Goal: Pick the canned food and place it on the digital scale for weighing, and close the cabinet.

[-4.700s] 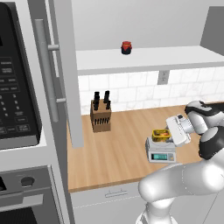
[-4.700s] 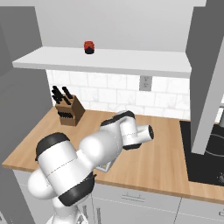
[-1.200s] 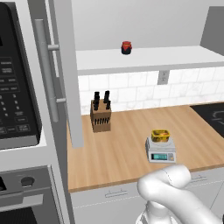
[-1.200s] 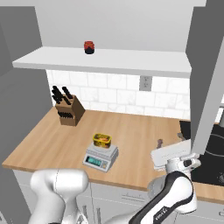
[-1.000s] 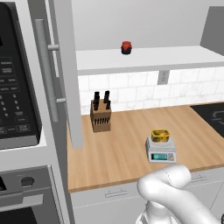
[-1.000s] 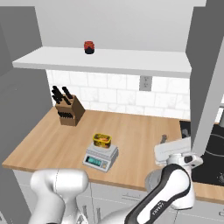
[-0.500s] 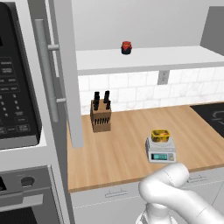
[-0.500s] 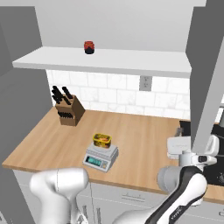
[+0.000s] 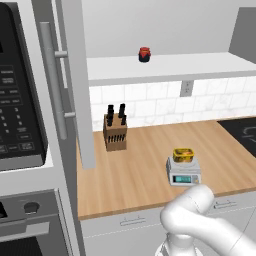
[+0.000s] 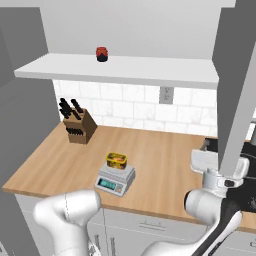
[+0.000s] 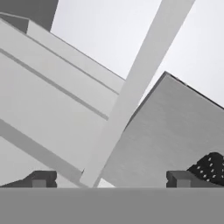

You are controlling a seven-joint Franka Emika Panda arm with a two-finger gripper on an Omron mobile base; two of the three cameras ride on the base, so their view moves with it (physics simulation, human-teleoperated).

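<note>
The yellow-gold canned food (image 9: 183, 154) (image 10: 116, 159) sits upright on the platform of the light-grey digital scale (image 9: 184, 173) (image 10: 115, 180), out on the wooden counter. The cabinet stands open: its left door (image 9: 75, 85) and right door (image 10: 239, 95) both swing outward, baring the white shelf (image 10: 125, 70). My hand (image 10: 216, 171) is far right of the scale, at the lower edge of the right door. In the hand view my gripper (image 11: 109, 179) is open, fingertips (image 11: 41, 179) wide apart, with the door's pale edge (image 11: 131, 92) running up between them.
A small red jar (image 9: 144, 54) (image 10: 102, 53) stands on the shelf. A knife block (image 9: 115, 132) (image 10: 78, 125) sits at the counter's back left. A black microwave (image 9: 20, 100) is at the left, a dark cooktop (image 10: 247, 185) at the right.
My hand has left the scale and swung right and upward to the right cabinet door's lower edge. The can stays on the scale.
</note>
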